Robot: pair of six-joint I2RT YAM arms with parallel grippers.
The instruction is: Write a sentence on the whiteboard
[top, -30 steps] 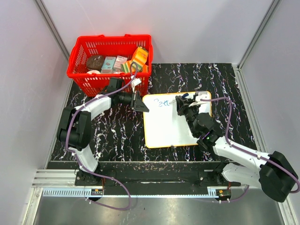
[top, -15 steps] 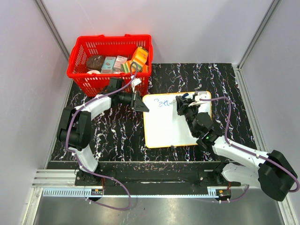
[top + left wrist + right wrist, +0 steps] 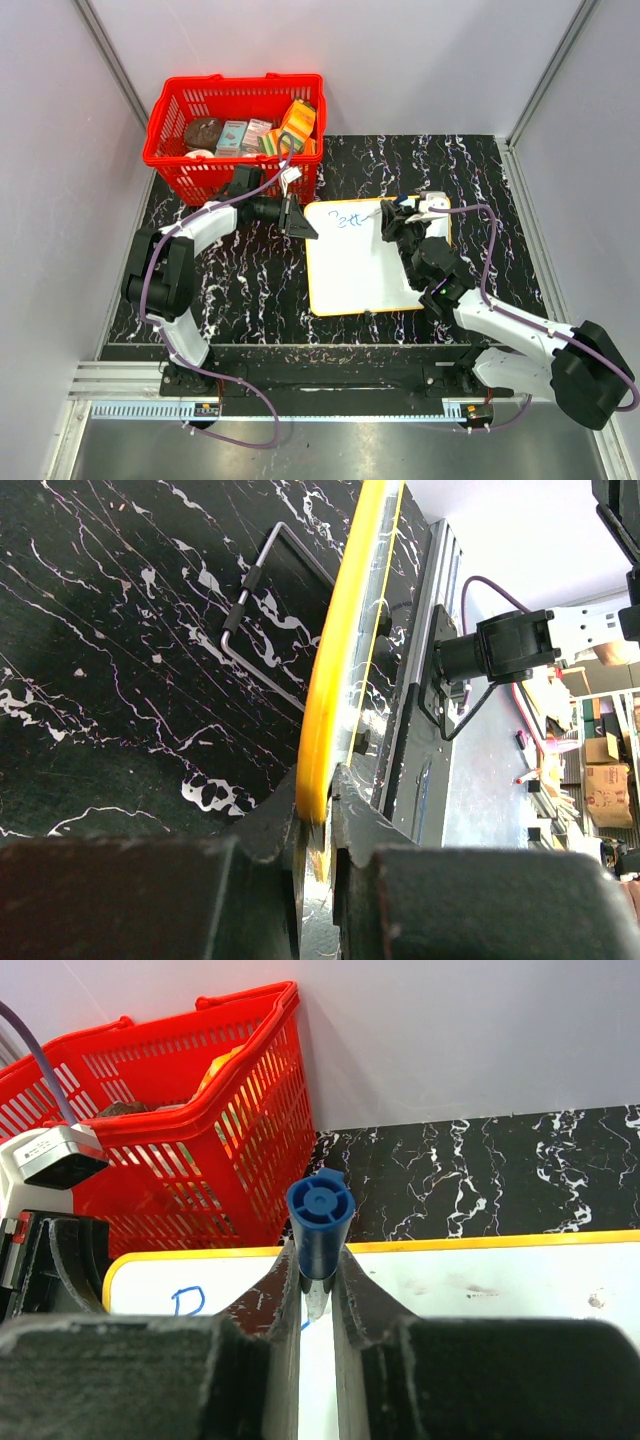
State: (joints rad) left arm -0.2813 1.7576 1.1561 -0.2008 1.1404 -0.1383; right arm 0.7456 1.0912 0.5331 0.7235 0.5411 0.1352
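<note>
The whiteboard (image 3: 360, 270), white with a yellow-orange rim, stands tilted on the black marbled table. Blue marker letters, the start of the sentence (image 3: 348, 221), run along its far edge; a blue "B" shows in the right wrist view (image 3: 186, 1301). My right gripper (image 3: 398, 226) is shut on a blue marker (image 3: 320, 1228), its tip down on the board just right of the letters. My left gripper (image 3: 303, 228) is shut on the whiteboard's far left corner; the left wrist view shows the yellow rim (image 3: 340, 670) pinched between the fingers.
A red basket (image 3: 175, 160) with several packaged goods stands at the far left, just behind the left gripper. A metal wire stand (image 3: 262, 610) lies under the board. Grey walls close in the table on three sides.
My right gripper and the marker have shifted slightly right along the board's far edge, and the blue line of writing has grown a little longer. The left arm has not moved.
</note>
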